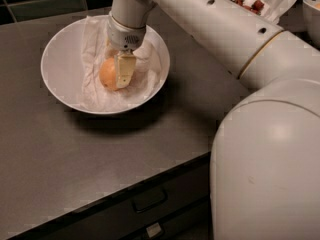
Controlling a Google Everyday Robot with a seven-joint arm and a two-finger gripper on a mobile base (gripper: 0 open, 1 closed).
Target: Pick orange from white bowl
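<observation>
The orange (pixel 107 74) lies in the wide white bowl (pixel 54 54) on its crinkled white paper lining (pixel 93 39), at the upper left of the dark counter. My gripper (pixel 123 80) reaches down at a slant into the bowl from the white arm and sits right at the orange, covering its right side. The orange's left half shows. The orange rests low in the bowl on the paper.
My bulky white arm (pixel 260 134) fills the right side of the view. A paper-lined dish with red fruit (pixel 250 4) and another bowl (pixel 312 9) stand at the back right. The counter's front edge runs diagonally above a drawer with a handle (pixel 147 201).
</observation>
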